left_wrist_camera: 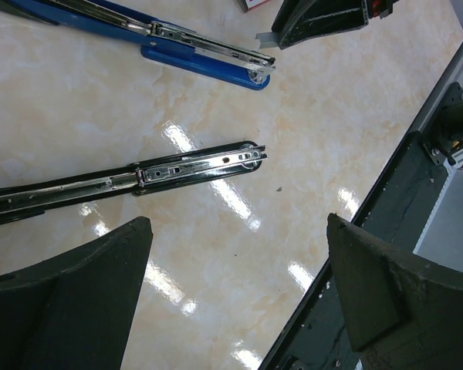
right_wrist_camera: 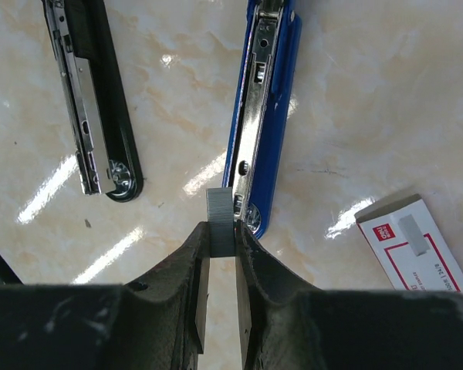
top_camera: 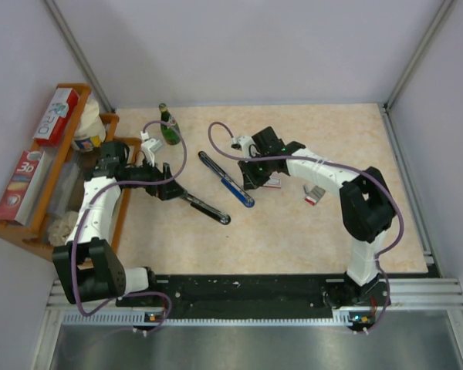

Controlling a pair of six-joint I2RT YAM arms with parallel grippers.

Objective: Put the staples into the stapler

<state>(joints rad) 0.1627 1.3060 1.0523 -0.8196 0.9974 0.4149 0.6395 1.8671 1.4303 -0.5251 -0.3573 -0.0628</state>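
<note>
The right side and far strip of the table [top_camera: 355,131] lie bare. In the middle, the opened black stapler [top_camera: 206,208] and blue stapler [top_camera: 228,179] leave only a narrow lane between them. The right end effector [right_wrist_camera: 220,235], pinching a strip of staples [right_wrist_camera: 220,220], crowds the blue stapler's near end. A staple box [right_wrist_camera: 413,247] and a small tray [top_camera: 315,194] sit to its right. The left end effector [left_wrist_camera: 235,231], spread wide, hangs by the black stapler. A green bottle [top_camera: 168,123] stands far left, and a wooden rack [top_camera: 55,166] walls the left edge.
</note>
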